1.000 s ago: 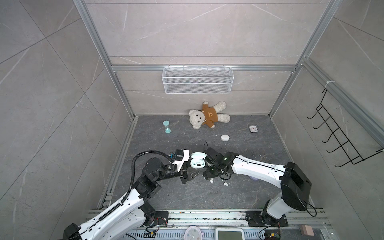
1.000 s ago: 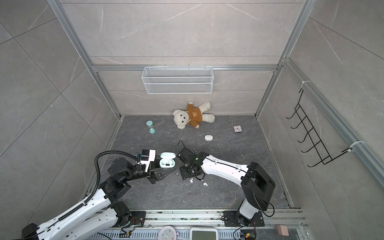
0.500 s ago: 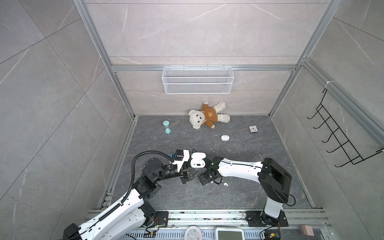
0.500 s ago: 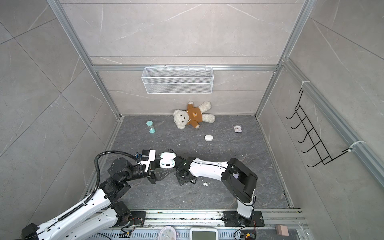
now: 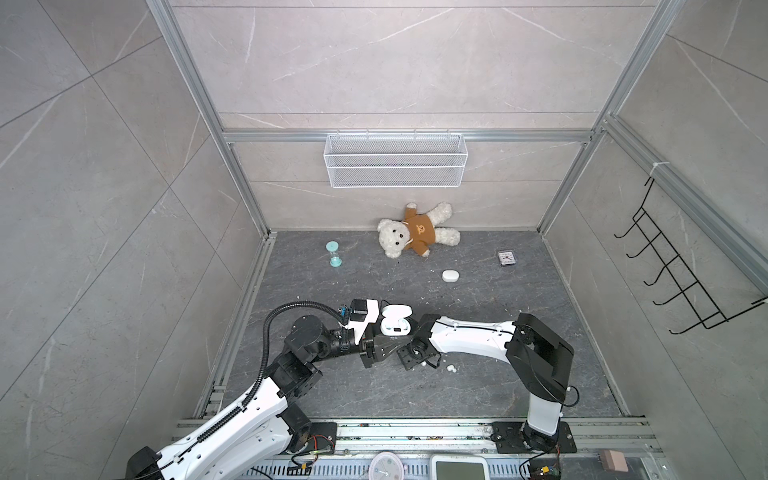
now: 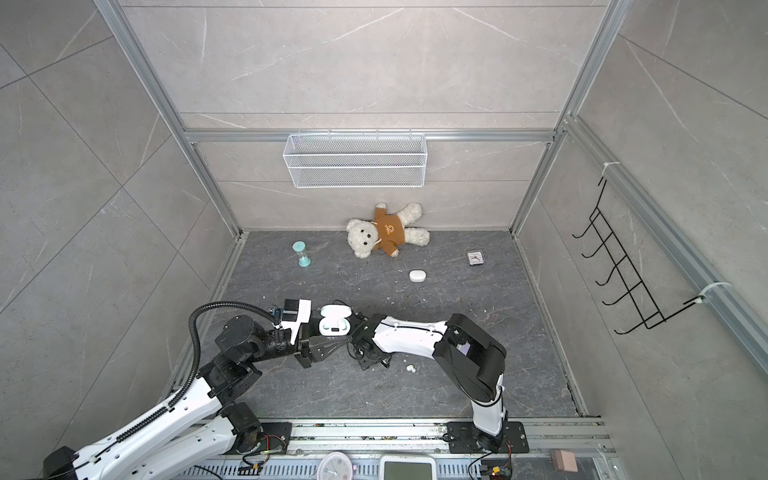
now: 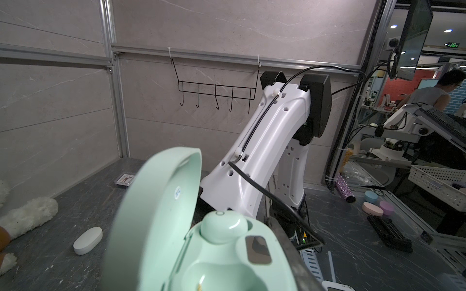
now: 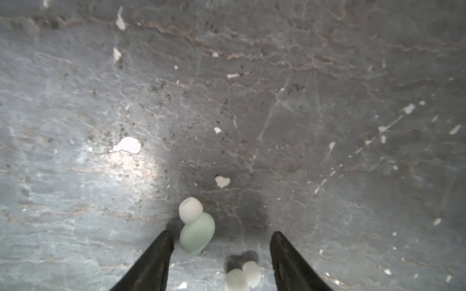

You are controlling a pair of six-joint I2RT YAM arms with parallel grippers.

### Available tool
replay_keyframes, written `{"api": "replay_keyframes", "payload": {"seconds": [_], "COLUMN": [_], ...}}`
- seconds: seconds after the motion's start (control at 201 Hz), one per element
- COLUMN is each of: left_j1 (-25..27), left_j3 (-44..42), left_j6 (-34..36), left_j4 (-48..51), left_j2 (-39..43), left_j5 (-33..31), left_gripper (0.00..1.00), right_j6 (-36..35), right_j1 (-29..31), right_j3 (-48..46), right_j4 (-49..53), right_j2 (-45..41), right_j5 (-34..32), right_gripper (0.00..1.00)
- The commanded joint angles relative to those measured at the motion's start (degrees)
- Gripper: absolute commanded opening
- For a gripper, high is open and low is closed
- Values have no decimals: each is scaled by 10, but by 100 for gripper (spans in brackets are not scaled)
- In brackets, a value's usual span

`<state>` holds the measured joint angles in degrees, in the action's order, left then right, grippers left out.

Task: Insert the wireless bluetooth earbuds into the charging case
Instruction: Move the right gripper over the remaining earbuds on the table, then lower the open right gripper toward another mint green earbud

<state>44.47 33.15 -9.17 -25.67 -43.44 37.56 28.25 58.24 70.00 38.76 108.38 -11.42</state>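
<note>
- A small blue-printed sticker (image 7: 177, 193) is sitting inside the lid of the charging case (image 7: 201, 259); its print is too small to read.
- The left pincer (image 5: 394, 338) is clamping the smooth mint plastic charging case, whose rounded lid is standing open.
- A seated earbud (image 7: 223, 226) is resting in one socket, just beside a hollow one.
- The right pincer (image 8: 222, 241) is hanging close above the worktop (image 8: 327, 126), fingers parted and gripping nothing.
- A mint earbud (image 8: 197, 233) with a white rounded tip is lying just beside one finger (image 8: 156, 262).
- A white earbud (image 8: 252, 273) is lying between the fingers.
- The right arm (image 7: 264, 151) is blocking the view behind the case.
- The worktop is showing dark veined stone, strewn with white crumbs (image 8: 127, 145).
- A teddy bear (image 5: 415, 235), an hourglass (image 5: 333, 253), a small clock (image 5: 507, 258) and a closed white case (image 5: 450, 275) are lying farther back.
</note>
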Motion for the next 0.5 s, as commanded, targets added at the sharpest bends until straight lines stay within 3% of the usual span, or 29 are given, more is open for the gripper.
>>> {"api": "replay_keyframes", "payload": {"seconds": [0.0,0.493], "left_j1": [-3,-3], "left_j3": [11,14], "left_j6": [16,17], "left_j4": [-20,-16], "left_j2": [5,4], "left_j5": [-6,-5], "left_gripper": [28,29], "right_j6": [-8,-26], "right_j1": [1,-20], "right_j3": [3,-18], "right_j4": [27,35], "right_j2": [15,-8], "right_j5": [-33,-54], "right_gripper": [65,66]}}
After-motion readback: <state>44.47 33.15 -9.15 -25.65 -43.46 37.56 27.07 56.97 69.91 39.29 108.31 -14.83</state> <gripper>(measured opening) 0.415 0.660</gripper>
